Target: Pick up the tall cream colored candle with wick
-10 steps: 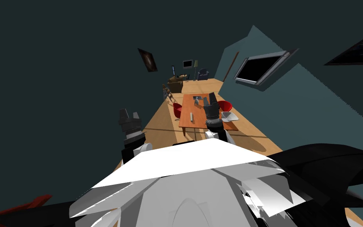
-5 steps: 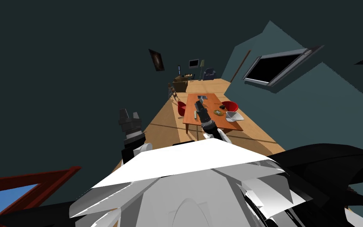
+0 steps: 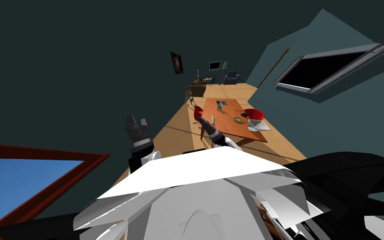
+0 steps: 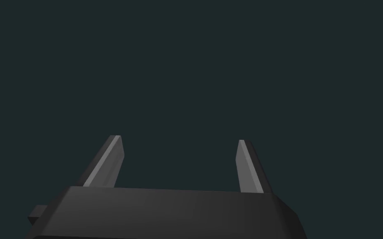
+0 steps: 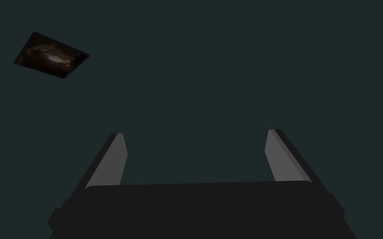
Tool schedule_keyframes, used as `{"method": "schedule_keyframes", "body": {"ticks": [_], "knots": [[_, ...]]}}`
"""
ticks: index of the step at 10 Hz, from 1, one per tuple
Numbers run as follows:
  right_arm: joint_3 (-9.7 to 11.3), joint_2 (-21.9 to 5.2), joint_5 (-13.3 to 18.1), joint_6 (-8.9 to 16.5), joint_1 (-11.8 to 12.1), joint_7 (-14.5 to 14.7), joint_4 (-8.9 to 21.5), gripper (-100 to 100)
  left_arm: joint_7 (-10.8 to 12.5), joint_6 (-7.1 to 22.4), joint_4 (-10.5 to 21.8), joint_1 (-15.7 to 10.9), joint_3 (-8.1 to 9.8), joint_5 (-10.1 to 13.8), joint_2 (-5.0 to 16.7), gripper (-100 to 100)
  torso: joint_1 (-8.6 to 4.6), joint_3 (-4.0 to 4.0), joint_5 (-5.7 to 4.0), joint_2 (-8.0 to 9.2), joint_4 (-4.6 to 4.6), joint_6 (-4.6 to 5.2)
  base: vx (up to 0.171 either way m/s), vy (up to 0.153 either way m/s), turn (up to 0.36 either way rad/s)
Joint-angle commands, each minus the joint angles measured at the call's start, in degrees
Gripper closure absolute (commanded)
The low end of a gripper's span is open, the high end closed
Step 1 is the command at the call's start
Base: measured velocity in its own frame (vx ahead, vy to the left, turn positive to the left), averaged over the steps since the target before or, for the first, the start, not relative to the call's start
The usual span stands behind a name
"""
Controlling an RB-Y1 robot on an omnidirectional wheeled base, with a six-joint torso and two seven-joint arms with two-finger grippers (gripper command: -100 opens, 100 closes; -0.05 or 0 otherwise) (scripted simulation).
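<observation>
Table [image 3: 228,130]: orange-brown top, ahead of my right gripper [image 3: 201,120], which hung over its near corner.
Red chair [image 3: 254,113]: at the table's far side from my right gripper.
White chair [image 3: 258,124]: at the table edge by that red chair, well apart from my right gripper.
Left gripper [image 3: 137,120]: raised, well apart from the table; fingers spread wide, nothing between them.
Right gripper: fingers parted and empty, facing a dark wall.
Candle [image 3: 213,120]: small pale cylinder, upright on the table, just beside my right gripper and outside its fingers; wick too small to tell.
</observation>
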Motion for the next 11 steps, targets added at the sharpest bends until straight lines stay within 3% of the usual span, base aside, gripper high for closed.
{"method": "schedule_keyframes", "body": {"ticks": [1,4,5,7,8,10,11], "knots": [[1.0,-0.7,0.9,-0.6,-0.3,0.5,2.1,-100,0.0,0.0,0.0,0.0,0.0,0.0,0.0,0,0.0,0.0,0.0,0.0,0.0,0.0,-0.056,0.024,0.127],[6.2,-6.2,6.1,0.5,-1.3,2.2,7.7,-100,0.0,0.0,0.0,0.0,0.0,0.0,0.0,0,-0.02,-0.04,-0.01,-0.06,-0.02,0.0,-0.07,0.052,0.356],[6.2,-6.7,6.2,0.5,-1.3,2.2,7.8,-100,0.0,0.0,0.0,0.0,0.0,0.0,0.0,0,0.02,-0.04,0.0,-0.06,-0.01,0.0,-0.041,0.041,0.14],[9.6,-10.7,9.9,1.3,-1.8,3.7,11.7,-100,0.0,0.0,0.0,0.0,0.01,0.0,0.0,0,-0.13,-0.11,-0.03,-0.18,-0.04,0.01,-0.031,0.027,0.377],[9.6,-10.9,10.2,1.3,-1.8,3.7,12.0,-100,0.0,0.0,0.0,0.0,0.01,0.0,0.0,0,-0.18,-0.11,-0.04,-0.19,-0.04,0.0,-0.022,0.003,0.117],[12.8,-15.1,14.0,2.2,-2.3,5.4,15.5,-100,0.0,0.0,0.0,0.0,0.01,0.0,0.0,0,-0.26,-0.13,-0.06,-0.24,-0.05,0.02,-0.015,0.002,0.376],[12.8,-15.3,14.4,2.2,-2.3,5.4,16.3,-100,0.0,0.0,0.0,0.0,0.01,0.0,0.0,0,-0.3,-0.14,-0.06,-0.25,-0.05,0.01,-0.009,-0.016,0.144]]}}
